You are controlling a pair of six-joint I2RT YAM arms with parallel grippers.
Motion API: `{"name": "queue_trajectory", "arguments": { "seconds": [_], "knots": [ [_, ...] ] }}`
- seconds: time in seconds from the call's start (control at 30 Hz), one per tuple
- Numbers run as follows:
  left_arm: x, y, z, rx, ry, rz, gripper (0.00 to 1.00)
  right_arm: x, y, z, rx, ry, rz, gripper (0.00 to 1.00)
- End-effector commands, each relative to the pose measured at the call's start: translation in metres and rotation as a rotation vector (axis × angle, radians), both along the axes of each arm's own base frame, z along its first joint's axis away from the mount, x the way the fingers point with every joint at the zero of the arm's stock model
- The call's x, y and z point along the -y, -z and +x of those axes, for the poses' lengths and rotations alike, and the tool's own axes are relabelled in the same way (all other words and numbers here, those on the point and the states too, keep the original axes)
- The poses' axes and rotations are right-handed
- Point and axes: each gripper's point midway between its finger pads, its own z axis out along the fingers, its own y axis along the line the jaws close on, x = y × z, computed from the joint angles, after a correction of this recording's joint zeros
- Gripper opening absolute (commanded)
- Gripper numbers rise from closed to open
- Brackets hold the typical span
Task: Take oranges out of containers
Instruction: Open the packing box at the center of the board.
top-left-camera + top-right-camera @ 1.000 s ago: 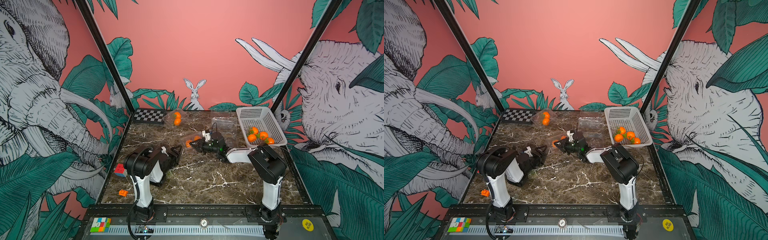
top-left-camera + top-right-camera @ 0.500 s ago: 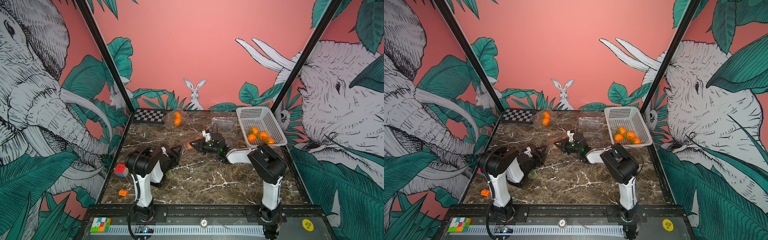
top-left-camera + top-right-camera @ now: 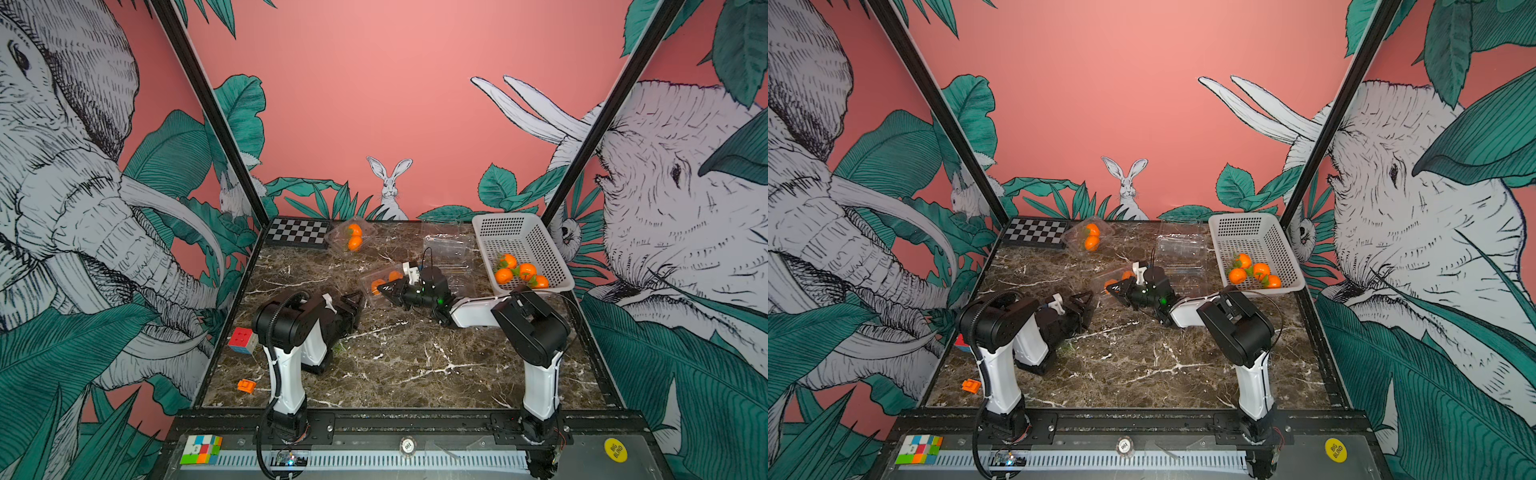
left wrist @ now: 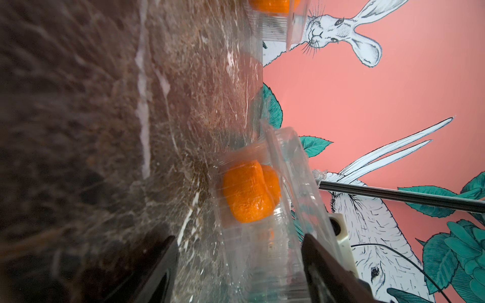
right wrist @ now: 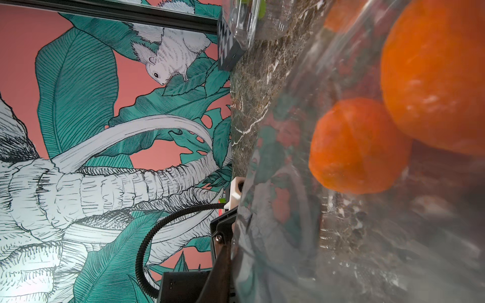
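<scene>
A clear container in mid-table holds two oranges. My right gripper lies low and is shut on its plastic lid edge. In the right wrist view only one finger shows, and the plastic covers the other. My left gripper is open and straddles the container's near end. One finger rests against the lid and the other stays a little off it. A second shut container with two oranges stands at the back.
Two empty clear containers lie right of centre. A white basket at the back right holds several oranges. A chessboard is at the back left. A Rubik's cube and an orange block lie by the left edge.
The right gripper has shifted slightly at the middle container, and its lid has come up a little. The left gripper has edged closer to the container.
</scene>
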Motion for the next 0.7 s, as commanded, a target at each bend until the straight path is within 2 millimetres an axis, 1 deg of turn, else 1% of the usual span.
{"name": "queue_trajectory", "arguments": {
  "seconds": [0.0, 0.2, 0.33, 0.53, 0.67],
  "knots": [
    [-0.007, 0.065, -0.026, -0.235, 0.010, 0.096, 0.76, -0.010, -0.009, -0.004, 0.041, -0.028, 0.025, 0.16],
    [-0.007, 0.066, -0.028, -0.238, 0.012, 0.100, 0.75, -0.014, -0.009, -0.007, 0.047, -0.042, 0.033, 0.16],
    [-0.007, 0.067, -0.028, -0.238, 0.012, 0.103, 0.75, -0.017, -0.005, -0.010, 0.041, -0.057, 0.033, 0.16],
    [-0.007, 0.067, -0.029, -0.240, 0.012, 0.105, 0.75, -0.028, -0.002, -0.015, 0.027, -0.084, 0.052, 0.16],
    [-0.007, 0.068, -0.030, -0.241, 0.013, 0.108, 0.75, -0.034, -0.006, -0.017, 0.025, -0.089, 0.076, 0.16]
  ]
}}
